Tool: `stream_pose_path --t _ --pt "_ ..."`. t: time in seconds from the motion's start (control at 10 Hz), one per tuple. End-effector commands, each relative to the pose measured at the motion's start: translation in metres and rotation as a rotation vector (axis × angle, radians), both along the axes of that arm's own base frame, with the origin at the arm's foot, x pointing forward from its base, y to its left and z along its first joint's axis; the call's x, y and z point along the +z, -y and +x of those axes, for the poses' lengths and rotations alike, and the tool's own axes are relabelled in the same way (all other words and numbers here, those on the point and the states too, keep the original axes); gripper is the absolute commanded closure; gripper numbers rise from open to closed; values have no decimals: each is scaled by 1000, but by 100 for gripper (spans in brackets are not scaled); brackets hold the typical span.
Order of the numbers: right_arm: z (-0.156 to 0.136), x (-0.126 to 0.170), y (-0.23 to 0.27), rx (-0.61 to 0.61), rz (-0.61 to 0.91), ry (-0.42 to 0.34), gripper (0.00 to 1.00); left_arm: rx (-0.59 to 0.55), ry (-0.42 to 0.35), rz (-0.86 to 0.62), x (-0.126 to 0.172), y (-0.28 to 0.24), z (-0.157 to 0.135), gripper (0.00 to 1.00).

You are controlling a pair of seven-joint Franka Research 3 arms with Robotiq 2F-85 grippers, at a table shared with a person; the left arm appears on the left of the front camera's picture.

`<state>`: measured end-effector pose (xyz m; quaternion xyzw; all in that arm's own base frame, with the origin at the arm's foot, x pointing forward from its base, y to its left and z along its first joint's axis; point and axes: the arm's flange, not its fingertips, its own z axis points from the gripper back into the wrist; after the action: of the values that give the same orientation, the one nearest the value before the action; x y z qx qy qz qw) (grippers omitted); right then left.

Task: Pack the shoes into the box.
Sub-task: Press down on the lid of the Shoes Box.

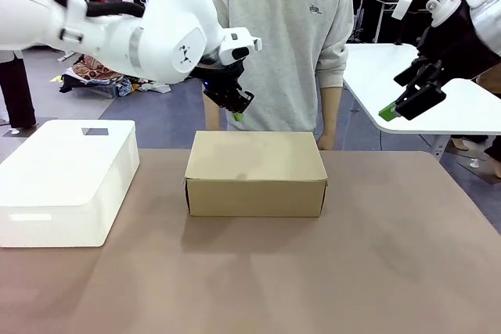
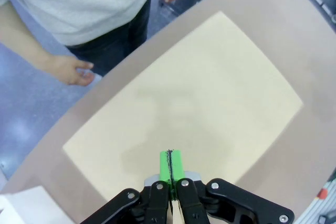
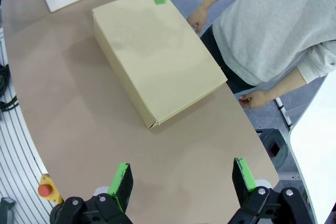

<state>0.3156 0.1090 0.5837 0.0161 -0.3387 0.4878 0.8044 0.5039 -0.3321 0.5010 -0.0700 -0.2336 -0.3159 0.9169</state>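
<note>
Above closed box (image 1: pixel 256 174) far edge: left gripper (image 1: pixel 237 115) pinched together, empty. Right gripper (image 3: pixel 182 179) spread wide, empty, raised.

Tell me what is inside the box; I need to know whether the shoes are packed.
That cannot be seen: the box has its lid closed flat, hiding the inside. The left end effector, shut, hangs above its far edge, with nothing on the lid.

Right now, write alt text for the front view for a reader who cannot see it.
A closed tan cardboard box sits mid-table, with the left gripper hanging shut above its far edge. The right gripper hovers open, raised at the right, a white plastic bin sits at the left, and a person in a grey sweatshirt stands behind the box.
</note>
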Motion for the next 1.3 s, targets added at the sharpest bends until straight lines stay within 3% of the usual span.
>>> stream_pose_path --t 0.0,0.1,0.5,0.6,1.0,1.2 --pt "1 2 -2 -22 3 -6 0 -14 25 57 11 -28 -37 100" --pt "1 2 -2 -22 3 -6 0 13 44 59 16 -45 -51 82" --pt "1 2 -2 -22 3 -6 0 -174 99 85 27 -110 -100 5" --pt "1 2 -2 -22 3 -6 0 -264 135 98 27 -124 -107 0" --pt "1 2 -2 -22 3 -6 0 -441 241 -20 41 -164 -117 0" --pt "1 2 -2 -22 3 -6 0 -442 253 -37 59 -169 -115 0"
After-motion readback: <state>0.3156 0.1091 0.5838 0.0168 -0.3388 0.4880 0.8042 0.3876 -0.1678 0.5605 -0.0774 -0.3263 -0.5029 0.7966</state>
